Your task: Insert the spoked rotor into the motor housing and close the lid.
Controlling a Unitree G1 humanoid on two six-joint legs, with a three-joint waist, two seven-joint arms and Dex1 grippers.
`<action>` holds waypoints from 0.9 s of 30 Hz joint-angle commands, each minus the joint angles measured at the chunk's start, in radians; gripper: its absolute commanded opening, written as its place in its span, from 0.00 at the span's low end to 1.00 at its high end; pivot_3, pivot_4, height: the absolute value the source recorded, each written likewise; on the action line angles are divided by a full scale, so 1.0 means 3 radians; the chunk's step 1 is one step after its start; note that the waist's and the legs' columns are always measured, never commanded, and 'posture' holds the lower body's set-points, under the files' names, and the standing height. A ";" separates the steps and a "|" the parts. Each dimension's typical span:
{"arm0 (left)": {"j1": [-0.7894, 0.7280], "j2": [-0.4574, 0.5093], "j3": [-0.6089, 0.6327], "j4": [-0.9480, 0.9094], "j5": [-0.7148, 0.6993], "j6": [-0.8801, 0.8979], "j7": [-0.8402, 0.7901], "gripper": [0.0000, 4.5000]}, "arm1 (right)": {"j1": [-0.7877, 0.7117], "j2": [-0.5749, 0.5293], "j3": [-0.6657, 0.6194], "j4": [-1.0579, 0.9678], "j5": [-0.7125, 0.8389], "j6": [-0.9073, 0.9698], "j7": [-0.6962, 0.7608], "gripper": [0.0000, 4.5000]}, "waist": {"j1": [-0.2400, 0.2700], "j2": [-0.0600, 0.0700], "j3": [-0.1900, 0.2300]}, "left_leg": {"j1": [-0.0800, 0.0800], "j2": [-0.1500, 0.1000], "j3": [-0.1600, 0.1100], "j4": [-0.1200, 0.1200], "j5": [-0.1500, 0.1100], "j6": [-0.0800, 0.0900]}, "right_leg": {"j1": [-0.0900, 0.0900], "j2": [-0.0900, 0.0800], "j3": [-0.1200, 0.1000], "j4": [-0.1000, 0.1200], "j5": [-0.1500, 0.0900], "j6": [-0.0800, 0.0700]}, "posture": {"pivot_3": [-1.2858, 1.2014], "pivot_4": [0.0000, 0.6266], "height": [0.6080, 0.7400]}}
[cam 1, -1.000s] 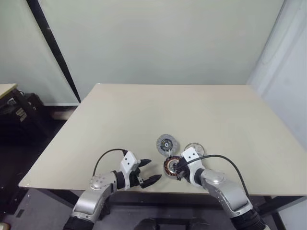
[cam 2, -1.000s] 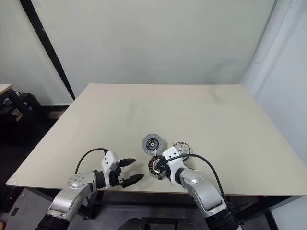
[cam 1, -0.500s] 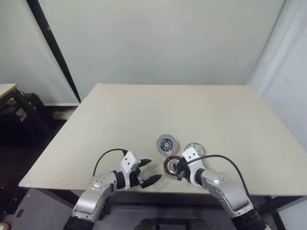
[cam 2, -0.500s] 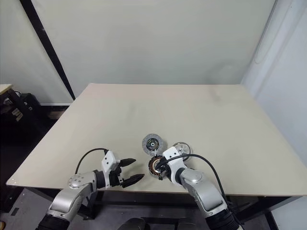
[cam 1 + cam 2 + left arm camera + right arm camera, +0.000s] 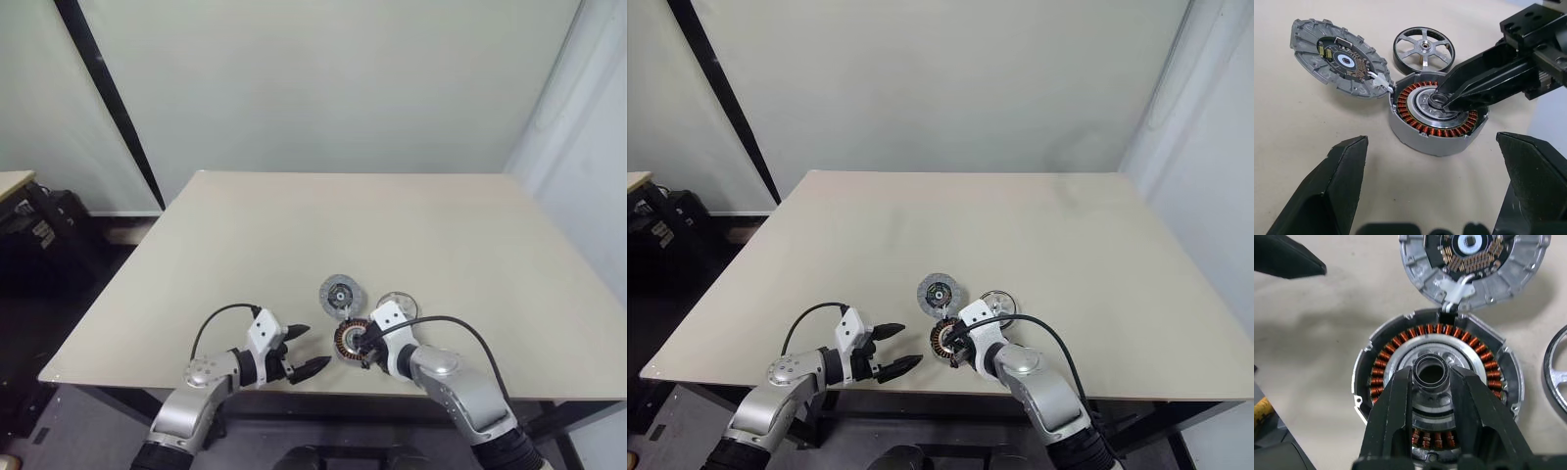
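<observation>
Beige table [image 5: 294,235], black pole [image 5: 108,98]

The left arm is bent in from the left, with the left gripper [image 5: 304,352] held just above the near edge of the surface [image 5: 411,235] and pointed toward the right. Its two black fingers [image 5: 1337,181] are spread wide apart and nothing is held between them. The right arm is reached in from the right, with the right gripper [image 5: 1432,382] angled down and to the left. Its fingers [image 5: 1396,411] are drawn close on either side of the centre hub of the motor housing [image 5: 1386,362].
</observation>
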 commanded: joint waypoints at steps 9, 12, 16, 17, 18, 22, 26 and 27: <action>-0.0058 -0.0009 0.0007 -0.0080 0.0013 -0.0074 0.0015 1.00 | -0.0065 -0.0030 -0.0047 -0.0094 -0.0012 -0.0053 0.0002 0.18 | 0.0000 0.0000 0.0000 | 0.0000 0.0000 0.0000 0.0000 0.0000 0.0000 | 0.0000 0.0000 0.0000 0.0000 0.0000 0.0000 | 0.52 0.00 1.00; -0.0059 -0.0008 0.0009 -0.0078 0.0013 -0.0073 0.0016 1.00 | -0.0062 -0.0035 -0.0046 -0.0065 -0.0021 -0.0064 0.0003 0.18 | 0.0000 0.0000 0.0000 | 0.0000 0.0000 0.0000 0.0000 0.0000 0.0000 | 0.0000 0.0000 -0.0001 0.0000 0.0000 0.0000 | 0.52 0.00 1.00; -0.0061 -0.0004 0.0010 -0.0078 0.0016 -0.0074 0.0019 1.00 | -0.0056 -0.0032 -0.0041 -0.0040 -0.0014 -0.0061 0.0010 0.18 | 0.0000 0.0000 0.0000 | 0.0000 0.0000 0.0000 0.0000 0.0000 0.0000 | 0.0000 0.0000 0.0000 0.0000 0.0000 0.0000 | 0.52 0.00 1.00; -0.0061 -0.0003 0.0011 -0.0079 0.0016 -0.0074 0.0020 1.00 | -0.0055 -0.0030 -0.0038 -0.0032 -0.0015 -0.0066 0.0010 0.18 | 0.0000 0.0000 0.0000 | 0.0000 0.0000 0.0000 0.0000 0.0000 0.0000 | 0.0000 0.0000 0.0000 0.0000 0.0000 0.0000 | 0.52 0.00 1.00; -0.0062 -0.0003 0.0011 -0.0078 0.0017 -0.0074 0.0020 1.00 | -0.0055 -0.0029 -0.0035 -0.0024 -0.0012 -0.0062 0.0014 0.18 | 0.0000 0.0000 0.0000 | 0.0000 0.0000 0.0000 0.0000 0.0000 0.0000 | 0.0000 0.0000 0.0000 0.0000 0.0000 0.0000 | 0.52 0.00 1.00; -0.0064 0.0000 0.0012 -0.0080 0.0018 -0.0073 0.0021 1.00 | -0.0055 -0.0025 -0.0032 -0.0004 -0.0014 -0.0070 0.0014 0.18 | 0.0000 0.0000 0.0000 | 0.0000 0.0000 0.0000 0.0000 0.0000 0.0000 | 0.0000 0.0000 0.0000 0.0000 0.0000 0.0000 | 0.52 0.00 1.00; -0.0065 0.0000 0.0012 -0.0083 0.0018 -0.0072 0.0025 1.00 | -0.0054 -0.0024 -0.0034 0.0015 -0.0019 -0.0087 0.0010 0.18 | 0.0000 0.0000 0.0000 | 0.0000 0.0000 0.0000 0.0000 0.0000 0.0000 | 0.0000 0.0000 0.0000 0.0000 0.0000 0.0000 | 0.52 0.00 1.00; -0.0064 0.0000 0.0012 -0.0084 0.0018 -0.0072 0.0025 1.00 | -0.0053 -0.0024 -0.0035 0.0017 -0.0020 -0.0090 0.0008 0.18 | 0.0000 0.0000 0.0000 | 0.0000 0.0000 0.0000 0.0000 0.0000 0.0000 | 0.0000 0.0000 0.0000 0.0000 0.0000 0.0000 | 0.52 0.00 1.00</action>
